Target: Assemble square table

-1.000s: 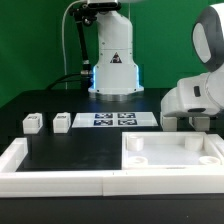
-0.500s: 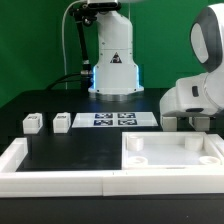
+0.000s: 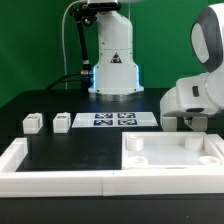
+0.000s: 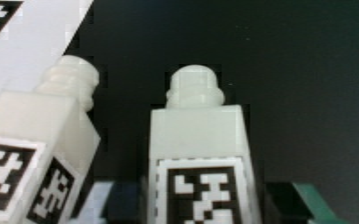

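Observation:
The square tabletop (image 3: 170,157) lies at the front on the exterior view's right. Two small white legs (image 3: 32,123) (image 3: 61,122) stand on the exterior view's left. The arm's hand (image 3: 192,100) reaches down behind the tabletop, and its fingertips are hidden there. In the wrist view my gripper (image 4: 208,203) is closed on a tagged white leg, with one finger on each side. A dark gap shows beside the right finger (image 4: 318,203). A second tagged leg (image 4: 43,125) lies close beside the first.
The marker board (image 3: 113,120) lies in front of the robot base (image 3: 113,70). A long white rail (image 3: 50,180) borders the black surface at the front and on the exterior view's left, touching the tabletop's side.

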